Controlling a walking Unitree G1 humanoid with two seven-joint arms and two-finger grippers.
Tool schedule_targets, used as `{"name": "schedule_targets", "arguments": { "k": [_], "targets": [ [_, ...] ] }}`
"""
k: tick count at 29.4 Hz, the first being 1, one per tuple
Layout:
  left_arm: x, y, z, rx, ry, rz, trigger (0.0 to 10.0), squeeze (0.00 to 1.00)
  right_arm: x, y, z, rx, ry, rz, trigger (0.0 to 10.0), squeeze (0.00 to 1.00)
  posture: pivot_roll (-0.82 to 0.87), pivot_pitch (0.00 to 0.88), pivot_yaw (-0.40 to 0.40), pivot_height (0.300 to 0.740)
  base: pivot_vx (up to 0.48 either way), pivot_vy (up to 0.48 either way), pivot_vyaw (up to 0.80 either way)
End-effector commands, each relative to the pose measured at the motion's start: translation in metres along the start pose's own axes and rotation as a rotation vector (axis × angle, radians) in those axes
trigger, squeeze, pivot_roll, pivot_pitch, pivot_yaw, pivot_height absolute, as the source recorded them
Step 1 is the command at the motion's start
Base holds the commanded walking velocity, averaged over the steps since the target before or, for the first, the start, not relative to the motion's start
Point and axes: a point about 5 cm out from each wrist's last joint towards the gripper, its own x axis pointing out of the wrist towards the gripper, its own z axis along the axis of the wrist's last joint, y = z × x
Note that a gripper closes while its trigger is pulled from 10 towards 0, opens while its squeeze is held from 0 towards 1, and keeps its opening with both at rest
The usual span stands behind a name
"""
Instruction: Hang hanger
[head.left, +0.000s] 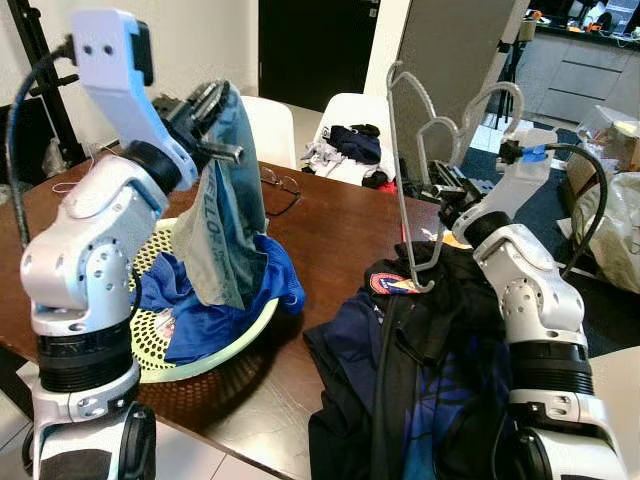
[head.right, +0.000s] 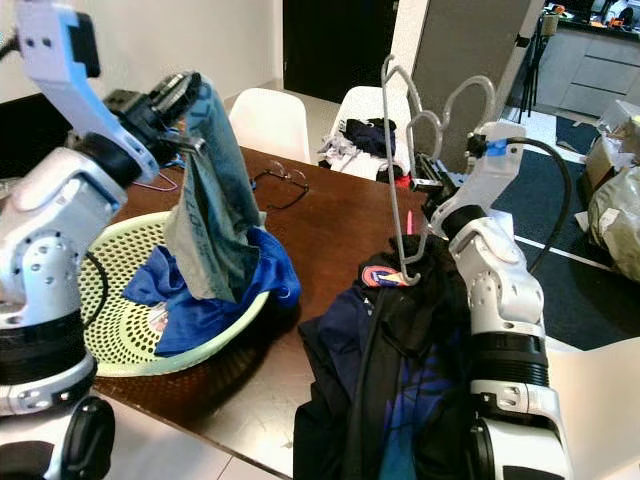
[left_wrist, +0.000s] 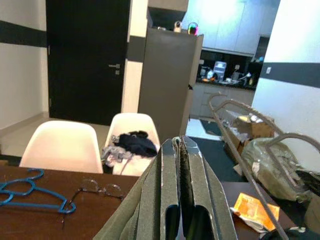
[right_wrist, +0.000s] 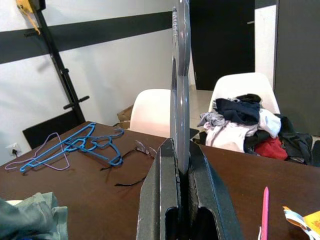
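Left gripper (head.left: 205, 110) is raised over the green mesh basket (head.left: 215, 350), fingers pressed tight on a grey-green garment (head.left: 222, 215) with pale lettering; the cloth hangs from the fingers down into the basket onto a blue shirt (head.left: 215, 300). Left wrist view confirms it: both fingers (left_wrist: 167, 192) closed with the greenish fabric pinched between them. Right gripper (head.right: 432, 195) is up over the far right part of the brown table (head.left: 330, 225), clamped on the grey plastic hanger (head.left: 420, 150). Hanger is held roughly upright and edge-on, one shoulder end hanging low just above a pile of dark navy and black clothes (head.left: 415, 370), hook and other shoulder end pointing up. Right wrist view shows the hanger (right_wrist: 180, 85) as a thin grey blade standing straight up out of the closed fingers (right_wrist: 160, 200). Dark clothes pile sits on the near right of the table, against the right arm, with an orange-red patch (head.left: 392, 284) on top. Eyeglasses (head.left: 280, 188) lie on the table behind the basket. Blue wire hangers (right_wrist: 75, 145) lie flat on the far left of the table, a purple one beside them. Two white chairs (head.left: 272, 125) behind the table, the right one loaded with a heap of clothing (head.left: 350, 145). Pink pen (right_wrist: 265, 212) on the table near the right gripper.
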Motion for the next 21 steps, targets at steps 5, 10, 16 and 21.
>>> {"name": "schedule_targets", "arguments": {
  "k": [5, 10, 16, 21],
  "targets": [
    [0.004, 0.005, 0.023, 0.045, -0.092, 0.034, 10.0, 0.0, -0.003, -0.005, 0.007, 0.046, -0.063, -0.026, 10.0, 0.0, 0.08, 0.006, -0.058, 0.74, -0.388, 0.0, 0.0],
    [0.005, 0.009, 0.034, 0.072, -0.122, 0.056, 10.0, 0.0, -0.003, -0.005, 0.009, 0.057, -0.079, -0.028, 10.0, 0.0, 0.08, 0.004, -0.057, 0.74, -0.423, 0.0, 0.0],
    [0.005, 0.008, 0.049, 0.078, -0.168, 0.062, 10.0, 0.0, -0.003, -0.006, 0.012, 0.068, -0.098, -0.033, 10.0, 0.0, 0.09, 0.001, -0.056, 0.74, -0.48, 0.0, 0.0],
    [0.008, -0.002, 0.059, 0.043, -0.214, 0.03, 10.0, 0.0, -0.003, -0.008, 0.012, 0.067, -0.102, -0.047, 10.0, 0.0, 0.08, 0.0, -0.051, 0.74, -0.48, 0.0, 0.0]
  ]
}}
